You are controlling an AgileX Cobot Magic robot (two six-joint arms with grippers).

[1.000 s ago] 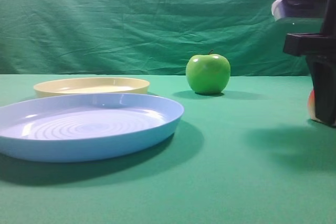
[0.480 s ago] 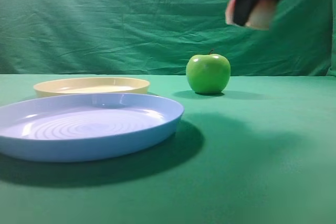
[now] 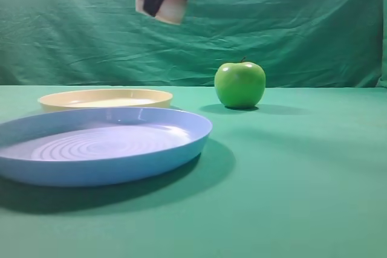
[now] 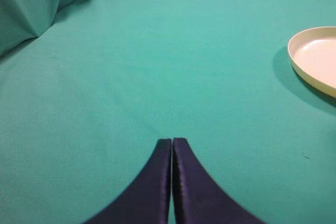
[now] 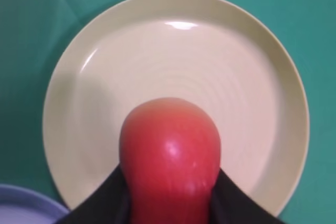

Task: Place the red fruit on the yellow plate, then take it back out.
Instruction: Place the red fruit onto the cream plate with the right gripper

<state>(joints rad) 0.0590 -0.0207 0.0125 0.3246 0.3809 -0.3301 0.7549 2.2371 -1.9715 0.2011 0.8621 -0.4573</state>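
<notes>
The right gripper (image 5: 170,203) pinches the red fruit (image 5: 169,156) high above the yellow plate (image 5: 273,77), inside its rim. The left gripper's (image 4: 172,153) fingers press together over bare desk (image 4: 131,66).

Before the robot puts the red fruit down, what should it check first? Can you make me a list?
1. Red fruit held in the right gripper: ok.
2. Fruit hanging above the yellow plate: ok in the wrist view.
3. Yellow plate has nothing on it: ok.
4. Blue plate and green apple off to the side: ok.
5. Left gripper shut, away from the plate: ok.
6. How high above the plate: well above it.
</notes>
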